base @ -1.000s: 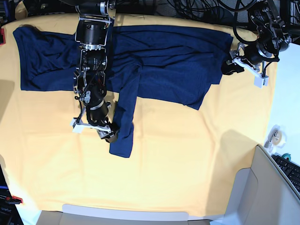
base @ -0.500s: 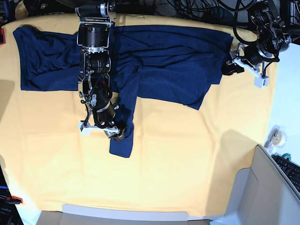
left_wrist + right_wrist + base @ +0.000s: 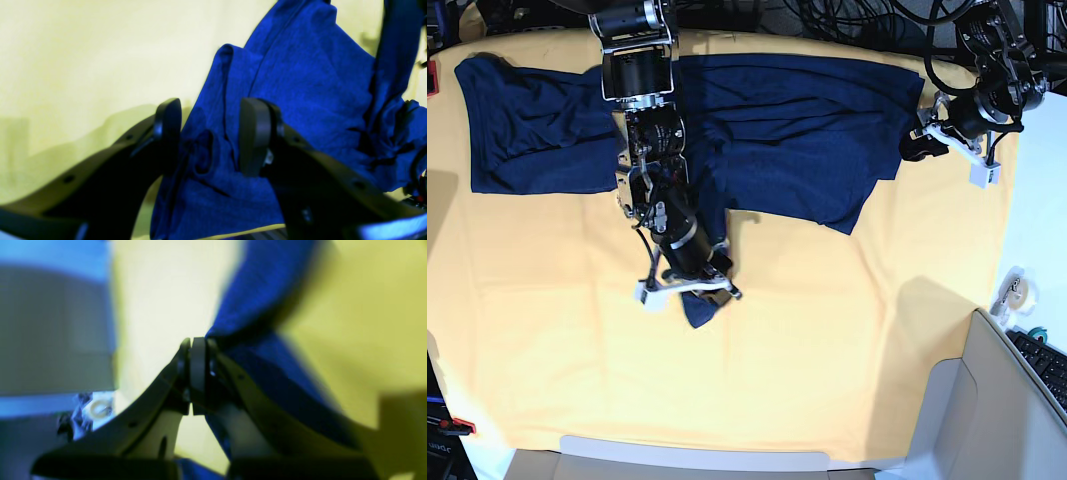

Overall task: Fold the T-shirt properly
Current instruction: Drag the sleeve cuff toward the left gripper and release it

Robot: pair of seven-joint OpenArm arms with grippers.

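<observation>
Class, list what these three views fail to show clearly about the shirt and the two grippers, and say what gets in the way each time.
- Base view: the right gripper covers the sleeve end of the T-shirt, so the pinch itself is hidden.
- Right wrist view: motion blur; the pads meet, with cloth at their far edge.
- Left wrist view: the shirt runs off the top and right edges.
- Base view: the left gripper is too small to judge its grip.

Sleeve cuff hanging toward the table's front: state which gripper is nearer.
Right. The right gripper is pinching the sleeve cuff; the left gripper sits at the T-shirt's right edge.
</observation>
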